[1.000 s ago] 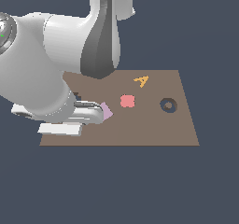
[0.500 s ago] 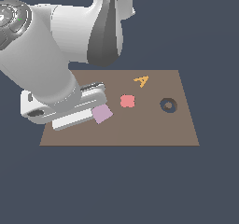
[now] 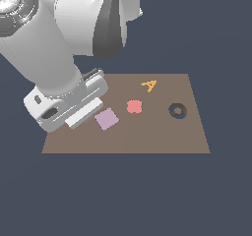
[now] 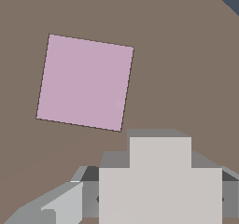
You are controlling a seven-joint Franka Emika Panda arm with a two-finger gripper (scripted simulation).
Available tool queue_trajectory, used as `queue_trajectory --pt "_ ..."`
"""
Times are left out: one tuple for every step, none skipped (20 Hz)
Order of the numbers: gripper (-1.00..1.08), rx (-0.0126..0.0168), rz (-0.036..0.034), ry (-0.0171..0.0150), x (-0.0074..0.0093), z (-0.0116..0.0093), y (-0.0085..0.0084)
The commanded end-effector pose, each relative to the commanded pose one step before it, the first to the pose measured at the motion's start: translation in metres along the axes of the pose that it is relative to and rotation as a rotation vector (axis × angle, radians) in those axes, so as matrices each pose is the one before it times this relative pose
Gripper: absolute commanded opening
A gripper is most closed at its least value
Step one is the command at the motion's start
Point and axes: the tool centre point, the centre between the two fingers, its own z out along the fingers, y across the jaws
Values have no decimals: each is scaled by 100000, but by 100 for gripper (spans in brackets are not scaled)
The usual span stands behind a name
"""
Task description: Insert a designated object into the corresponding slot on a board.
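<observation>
The pale grey plus-shaped designated object [image 4: 159,171] sits between my gripper's [image 4: 158,197] fingers [image 4: 56,205], with the gripper shut on it just above the brown board [image 4: 186,55]. In the exterior view the gripper [image 3: 84,113] hangs over the board's [image 3: 147,139] left part, beside the lilac square tile [image 3: 107,118]. That lilac square [image 4: 85,82] lies flat on the board a short way from the held cross. The cross-shaped slot does not show in either view; the arm covers part of the board.
A pink-red square piece [image 3: 134,106] lies near the board's middle, an orange A-shaped mark [image 3: 149,85] behind it. A dark ring-shaped hole [image 3: 177,111] is toward the exterior view's right. My bulky arm [image 3: 54,48] looms over the board's left side.
The hand has risen, turned and moved toward the exterior view's back, uncovering the lilac square. The pieces on the board have not moved.
</observation>
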Motion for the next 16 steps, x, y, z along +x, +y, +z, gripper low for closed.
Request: queue_trajectory --pt "-100 -85 -10143 17 -569 -76 -264" --pt "-100 -5 -3922 -4 -223 -17 -111" --pt "-100 -5 -3907 -4 -222 -17 -110" --pt "-100 -4 -3890 -4 -223 -16 -109" --pt "-100 -4 -3875 -5 -222 -16 -108" --pt "-100 -4 -3852 -5 -222 -16 -106" --pt "-100 -3 -3744 -5 -217 -15 -103" --pt "-100 -3 -3591 -5 -209 -14 -98" --pt "-100 -2 -3440 -5 -201 -14 -93" --pt "-100 -2 -3290 -5 -193 -13 -89" --pt "-100 -1 -3143 -5 -185 -12 -84" --pt "-100 -1 -2996 -5 -177 -12 -80" --pt "-100 0 -2852 -5 -169 -11 -75" --pt "-100 0 -2710 -5 -161 -10 -71" --pt "-100 0 -2572 -5 -154 -9 -67" --pt "-100 1 -2435 -4 -146 -9 -63"
